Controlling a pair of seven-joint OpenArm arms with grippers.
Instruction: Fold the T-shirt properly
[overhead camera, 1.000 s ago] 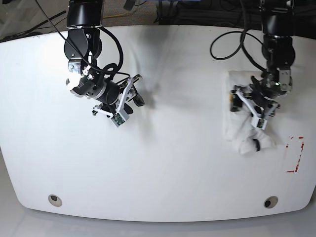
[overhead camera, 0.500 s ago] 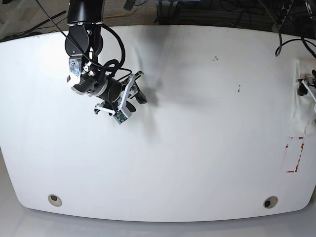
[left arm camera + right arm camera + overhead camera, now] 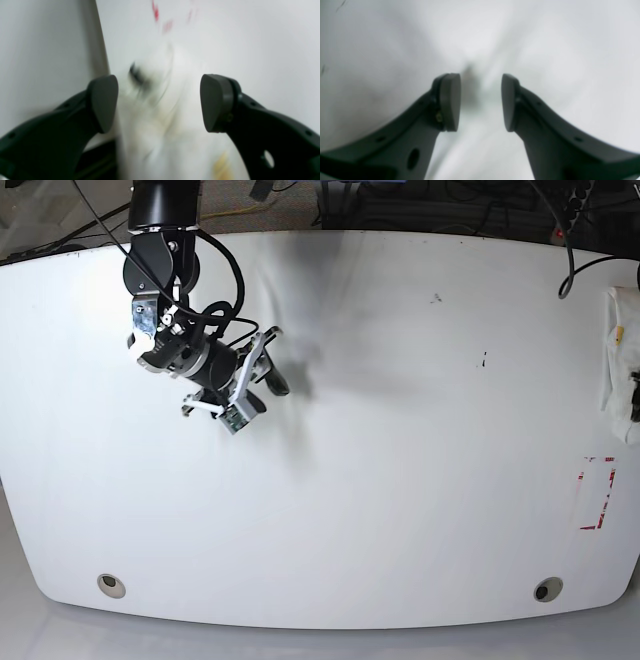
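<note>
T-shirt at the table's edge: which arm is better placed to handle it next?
Left. Its end effector is open with the T-shirt between its pads. The right end effector is open over bare table, far across from the shirt.

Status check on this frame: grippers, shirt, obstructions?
Left gripper open, blurred T-shirt between its fingers, at the table's side edge. Right gripper open, empty, over bare table. No obstructions visible.

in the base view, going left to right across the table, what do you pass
right tool → small black marks on the table → red tape marks → T-shirt, bunched at the right edge of the picture
</note>
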